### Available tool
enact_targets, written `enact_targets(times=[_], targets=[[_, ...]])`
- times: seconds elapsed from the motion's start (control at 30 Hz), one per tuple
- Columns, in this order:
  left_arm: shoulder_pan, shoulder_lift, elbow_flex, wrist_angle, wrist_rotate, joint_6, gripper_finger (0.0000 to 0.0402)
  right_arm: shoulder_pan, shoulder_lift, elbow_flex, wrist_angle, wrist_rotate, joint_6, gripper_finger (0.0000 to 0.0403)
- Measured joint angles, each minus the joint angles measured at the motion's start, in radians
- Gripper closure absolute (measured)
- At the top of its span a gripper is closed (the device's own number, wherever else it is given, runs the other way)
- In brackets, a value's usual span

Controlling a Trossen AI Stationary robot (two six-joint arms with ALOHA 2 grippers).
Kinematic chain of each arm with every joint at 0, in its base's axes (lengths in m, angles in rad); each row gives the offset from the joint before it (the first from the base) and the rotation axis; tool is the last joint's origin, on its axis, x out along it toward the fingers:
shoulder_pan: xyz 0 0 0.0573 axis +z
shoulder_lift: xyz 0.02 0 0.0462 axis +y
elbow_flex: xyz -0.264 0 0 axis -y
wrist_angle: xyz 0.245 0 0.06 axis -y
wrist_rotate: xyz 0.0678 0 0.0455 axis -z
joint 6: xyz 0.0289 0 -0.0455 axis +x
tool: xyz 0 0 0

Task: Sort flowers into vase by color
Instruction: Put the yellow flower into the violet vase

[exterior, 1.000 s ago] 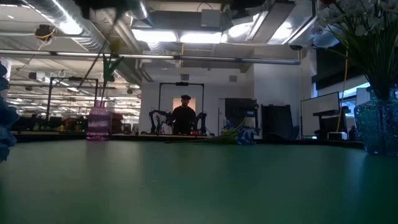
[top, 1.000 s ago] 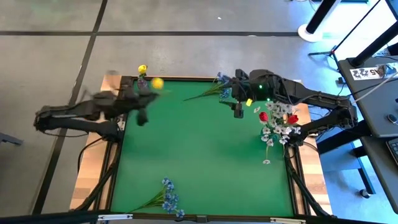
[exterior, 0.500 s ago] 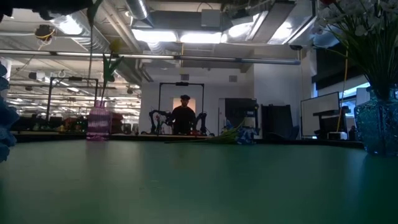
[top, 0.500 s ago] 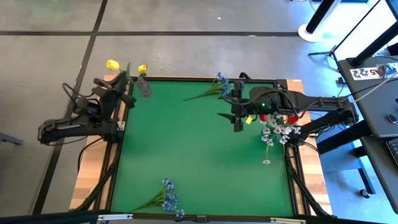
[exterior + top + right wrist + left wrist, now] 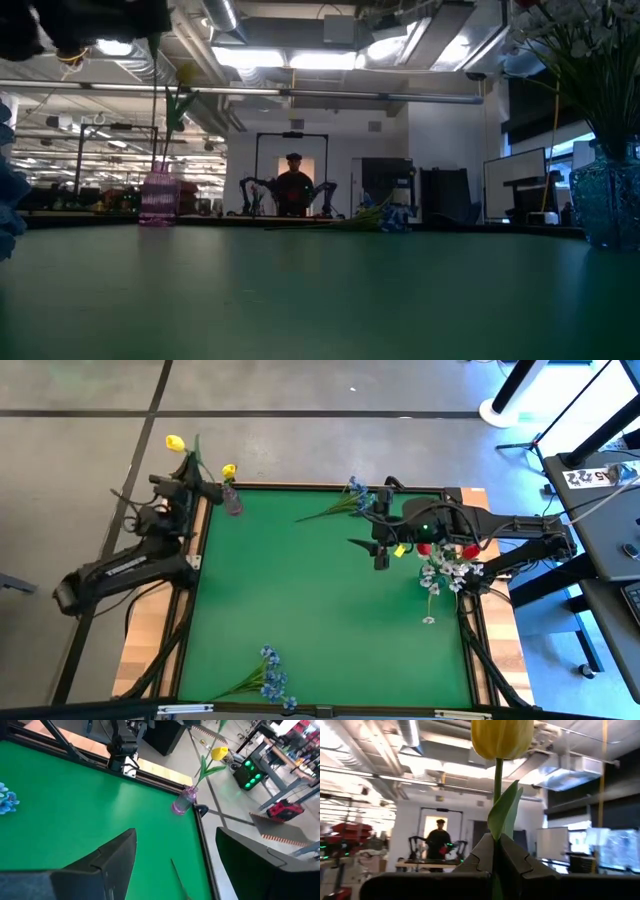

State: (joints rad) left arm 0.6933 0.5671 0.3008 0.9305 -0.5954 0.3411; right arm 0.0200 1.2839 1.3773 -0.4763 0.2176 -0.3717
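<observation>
My left gripper (image 5: 192, 482) stands beyond the table's far left corner, shut on a yellow tulip (image 5: 502, 737) whose bud rises above the fingers. Beside it, a small pink vase (image 5: 232, 501) on the table's far left corner holds another yellow tulip (image 5: 219, 753). My right gripper (image 5: 380, 555) hangs open over the far right part of the green table (image 5: 320, 610), with nothing between its fingers. A blue glass vase (image 5: 608, 205) at the right edge holds red and white flowers (image 5: 447, 560). Blue flowers lie at the far edge (image 5: 350, 500) and near the front edge (image 5: 268, 678). My left gripper pinches the tulip's green stem (image 5: 497, 827) between its two fingers, just below the leaf. The fingers slant upward and the stem runs along them. The tulip is lifted clear, nearly upright, bud uppermost.
The table has a raised dark rim (image 5: 190, 560) and wooden side boards. A person (image 5: 293, 185) stands in the room beyond the far edge. Bare green surface spreads across the table's middle.
My left gripper has swung from above the table's far left corner out past its left edge and tipped upward, still shut on the yellow tulip. The tulip's bud has gone from over the table beside the pink vase to high beyond the corner. My right gripper shifted slightly toward the near edge.
</observation>
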Motion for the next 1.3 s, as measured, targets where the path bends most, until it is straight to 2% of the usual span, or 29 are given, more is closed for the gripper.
enact_targets(times=[0.17, 0.27, 0.37, 0.5, 0.87, 1.07, 1.3], targets=[[0.150, 0.145, 0.000, 0.033, 0.100, -0.171, 0.0397, 0.000, 0.000, 0.000, -0.032, 0.000, 0.038, 0.0130], [0.200, 0.226, 0.000, 0.068, 0.076, -0.185, 0.0397, 0.000, 0.000, 0.000, -0.043, 0.000, 0.050, 0.0130], [0.190, 0.248, 0.001, 0.135, 0.056, -0.144, 0.0397, 0.000, 0.000, 0.000, -0.074, -0.004, 0.053, 0.0130], [0.179, 0.230, 0.001, 0.141, 0.075, -0.159, 0.0397, 0.000, 0.000, 0.000, -0.082, -0.031, 0.054, 0.0130], [0.108, 0.232, 0.000, -0.023, 0.026, -0.183, 0.0397, -0.016, -0.008, 0.000, -0.059, -0.099, 0.054, 0.0130], [0.103, 0.233, 0.000, -0.098, -0.025, -0.178, 0.0397, -0.020, -0.010, 0.000, -0.057, -0.100, 0.059, 0.0130], [0.103, 0.194, 0.112, -0.133, -0.031, -0.099, 0.0397, -0.021, -0.010, 0.000, -0.068, -0.097, 0.065, 0.0130]])
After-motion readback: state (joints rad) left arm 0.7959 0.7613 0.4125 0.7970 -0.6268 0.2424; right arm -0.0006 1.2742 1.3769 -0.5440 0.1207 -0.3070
